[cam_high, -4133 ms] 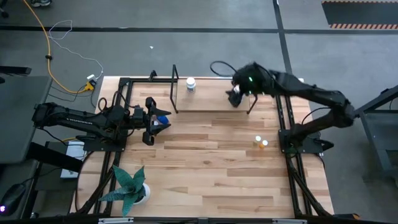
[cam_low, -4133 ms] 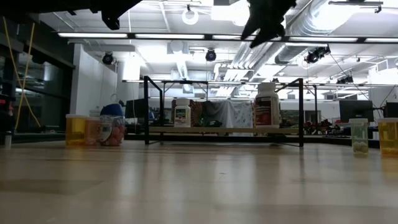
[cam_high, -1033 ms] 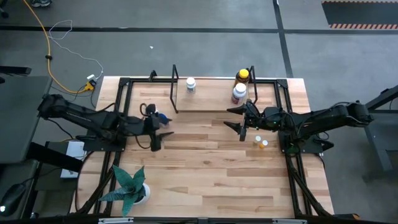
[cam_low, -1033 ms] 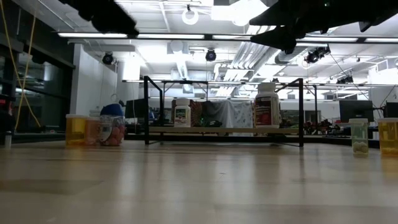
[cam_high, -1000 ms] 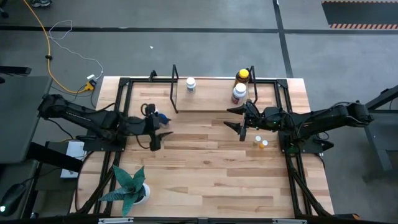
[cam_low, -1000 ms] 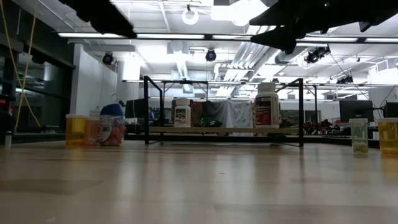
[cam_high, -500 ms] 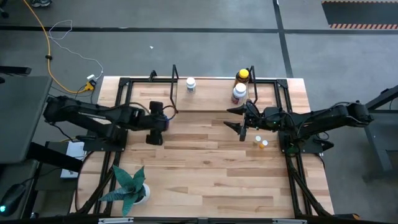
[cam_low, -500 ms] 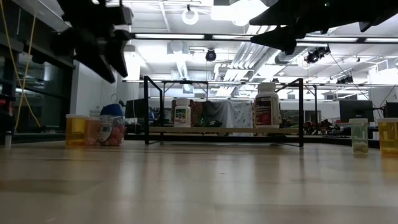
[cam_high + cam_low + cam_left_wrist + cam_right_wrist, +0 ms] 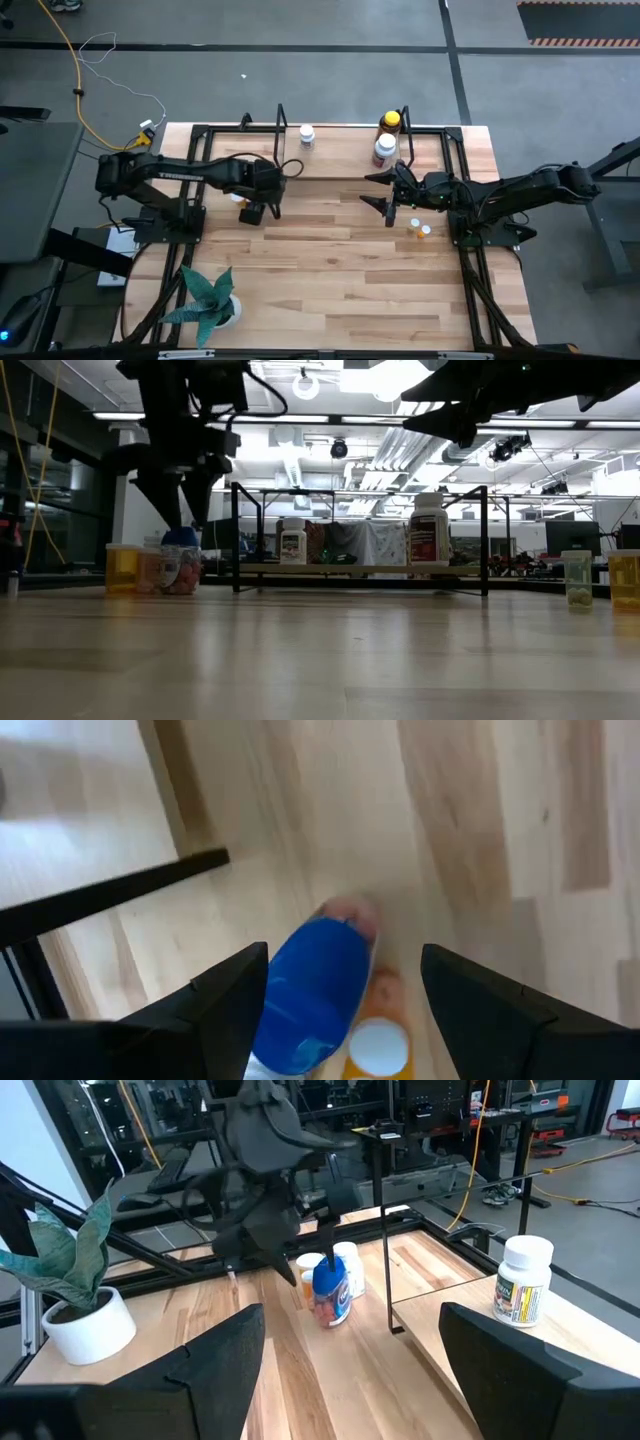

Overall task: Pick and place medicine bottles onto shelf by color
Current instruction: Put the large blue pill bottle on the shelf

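Observation:
A blue-capped clear bottle (image 9: pixel 310 992) stands at the table's left beside orange vials (image 9: pixel 378 1046), also seen in the low view as the bottle (image 9: pixel 180 540) and the vials (image 9: pixel 123 569). My left gripper (image 9: pixel 345 970) hangs open just above the blue cap, pointing down, one finger on each side. The shelf (image 9: pixel 340 162) at the far edge carries a small white bottle (image 9: pixel 306 135), a yellow-capped amber bottle (image 9: pixel 390 122) and a red-labelled white bottle (image 9: pixel 384 150). My right gripper (image 9: pixel 376 190) waits open, level, in front of the shelf. Two vials (image 9: pixel 419 229) stand near it.
A potted green plant (image 9: pixel 208 298) stands at the near left corner. The shelf's black legs (image 9: pixel 236 535) rise close to the left cluster of bottles. Black frame rails (image 9: pixel 465 250) run along the table's left and right sides. Bare wood (image 9: pixel 340 270) lies in the middle.
My left gripper has swung toward the shelf and come down, tipping from nearly level to pointing down and rolling, so it now hangs over the blue-capped bottle. It has stayed open. The bottles have not moved.

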Robot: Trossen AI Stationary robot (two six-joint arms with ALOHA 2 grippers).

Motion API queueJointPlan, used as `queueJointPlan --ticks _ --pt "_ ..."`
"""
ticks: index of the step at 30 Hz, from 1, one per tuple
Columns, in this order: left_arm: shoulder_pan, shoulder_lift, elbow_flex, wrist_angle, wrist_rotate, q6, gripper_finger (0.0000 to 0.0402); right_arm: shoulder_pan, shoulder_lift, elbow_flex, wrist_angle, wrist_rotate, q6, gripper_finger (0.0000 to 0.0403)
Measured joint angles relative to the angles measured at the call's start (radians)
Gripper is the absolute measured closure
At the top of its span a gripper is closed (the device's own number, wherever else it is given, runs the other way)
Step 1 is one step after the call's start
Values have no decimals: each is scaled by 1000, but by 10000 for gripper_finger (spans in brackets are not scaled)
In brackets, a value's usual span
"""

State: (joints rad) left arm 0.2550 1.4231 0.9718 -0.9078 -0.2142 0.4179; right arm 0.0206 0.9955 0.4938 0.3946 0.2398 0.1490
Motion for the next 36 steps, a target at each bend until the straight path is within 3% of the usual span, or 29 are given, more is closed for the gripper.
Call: queueJointPlan --ticks 14,36 --pt "36 77 2 -23 -78 117 147 0 0 0 -14 0 4 112" --pt "94 94 2 -23 -38 128 179 0 0 0 -17 0 8 112"
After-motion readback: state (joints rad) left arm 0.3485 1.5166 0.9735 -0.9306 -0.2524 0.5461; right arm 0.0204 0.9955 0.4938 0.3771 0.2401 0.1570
